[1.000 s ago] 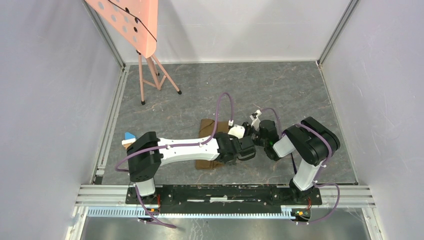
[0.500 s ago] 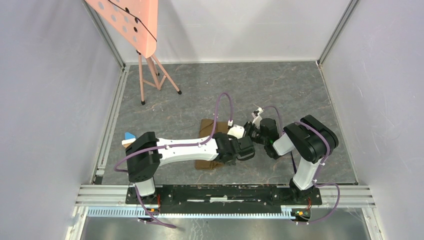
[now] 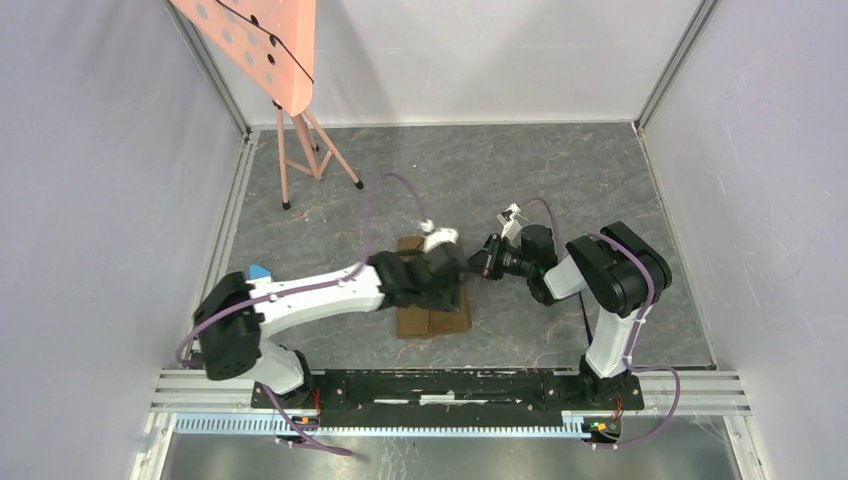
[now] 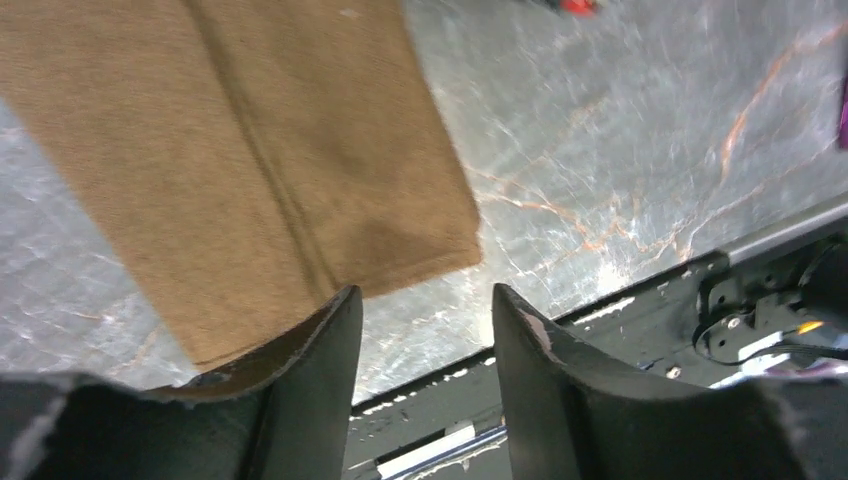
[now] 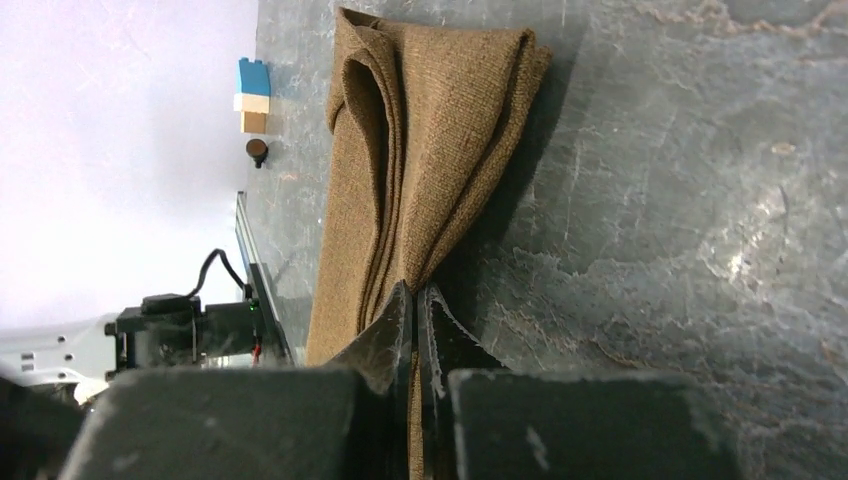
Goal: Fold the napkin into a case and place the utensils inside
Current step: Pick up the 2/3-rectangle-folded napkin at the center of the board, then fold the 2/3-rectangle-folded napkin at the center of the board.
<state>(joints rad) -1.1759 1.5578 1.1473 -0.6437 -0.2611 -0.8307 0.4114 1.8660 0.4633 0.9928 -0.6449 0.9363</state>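
Lying near the middle of the grey bench [image 3: 560,190], the tan-brown napkin [image 3: 432,312] is folded up into a few layers. It sits between the two arms, a little to the near side.

The left arm reaches in from the near left. The left hand [image 4: 422,305] hangs over the napkin. Its two dark fingers [image 4: 315,390] stand apart, and nothing is between them. In the left wrist view, the cloth's edge lies flat, well below the fingers.

The right arm bends in from the right. The right hand [image 5: 414,300] is squeezed tight on the right side of the napkin, with a pinch of cloth caught between its fingertips. In the right wrist view, the layers gape open a little at the end away from that hand.

A small blue-and-wood block [image 3: 260,272] sits at the left side of the bench, well apart from the napkin. A pink stand [image 3: 270,45] is in the far left corner.
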